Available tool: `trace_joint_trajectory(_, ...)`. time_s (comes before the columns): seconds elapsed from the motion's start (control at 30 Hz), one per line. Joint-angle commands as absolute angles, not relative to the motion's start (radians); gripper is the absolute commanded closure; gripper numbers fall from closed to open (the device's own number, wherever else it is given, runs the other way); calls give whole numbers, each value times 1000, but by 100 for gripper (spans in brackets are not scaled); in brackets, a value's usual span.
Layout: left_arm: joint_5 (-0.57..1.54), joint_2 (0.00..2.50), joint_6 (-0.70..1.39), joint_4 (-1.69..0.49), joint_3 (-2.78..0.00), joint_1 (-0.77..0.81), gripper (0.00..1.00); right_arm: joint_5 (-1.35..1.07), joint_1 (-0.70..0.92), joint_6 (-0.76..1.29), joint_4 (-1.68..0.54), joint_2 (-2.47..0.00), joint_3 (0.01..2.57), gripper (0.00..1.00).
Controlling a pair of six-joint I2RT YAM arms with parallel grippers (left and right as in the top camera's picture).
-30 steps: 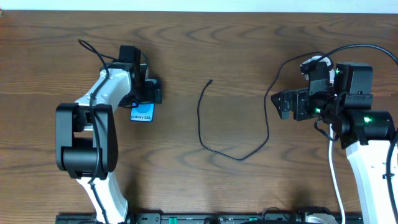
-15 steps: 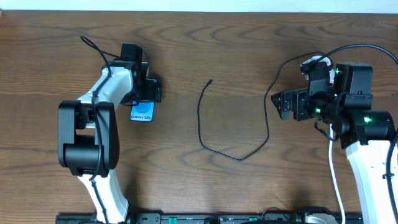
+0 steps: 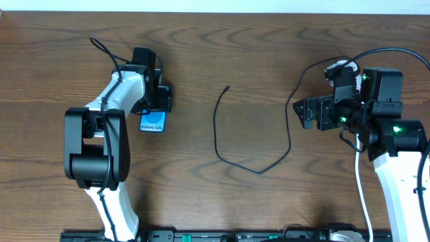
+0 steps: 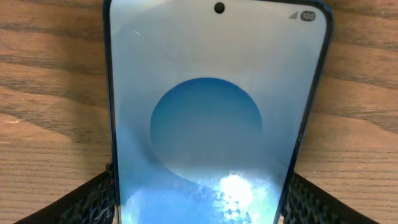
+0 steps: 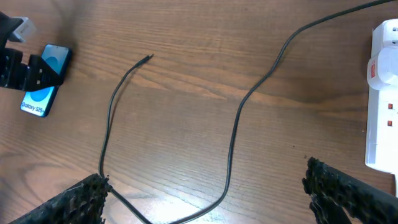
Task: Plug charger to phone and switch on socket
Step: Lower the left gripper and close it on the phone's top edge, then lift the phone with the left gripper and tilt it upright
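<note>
The phone lies on the wooden table with its blue screen up, and fills the left wrist view. My left gripper is over its far end, with a finger against each long edge, closing on it. The charger cable loops across the table's middle, and its black plug tip lies free. It runs back toward a white adapter. My right gripper is wide open and empty above the cable's right bend. The socket shows at the right edge of the right wrist view.
A thicker white cord runs down beside the right arm. The left arm's base stands at the front left. The table's far edge meets a pale wall.
My left gripper has begun to close on the phone. The right arm and the cable have not moved.
</note>
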State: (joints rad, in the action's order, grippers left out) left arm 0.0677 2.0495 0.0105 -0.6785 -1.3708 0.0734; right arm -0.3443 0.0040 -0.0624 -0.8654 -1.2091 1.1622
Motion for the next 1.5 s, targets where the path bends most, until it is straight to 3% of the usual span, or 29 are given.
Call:
trace_joint_trajectory(0.0, 115, 2117, 48, -701, -1339, 80, 23, -346, 7, -68, -867, -1216, 1182, 1)
trace_joint_trajectory(0.5, 116, 2088, 89, -742, -1367, 80, 25, -342, 7, -68, -866, -1216, 1182, 1)
trace_joint_trajectory(1.13, 124, 1879, 216, -854, -1388, 80, 26, -342, 7, -68, -863, -1216, 1182, 1)
trace_joint_trajectory(1.47, 288, 1860, 290, -904, -1388, 80, 26, -342, 7, -68, -864, -1217, 1182, 1)
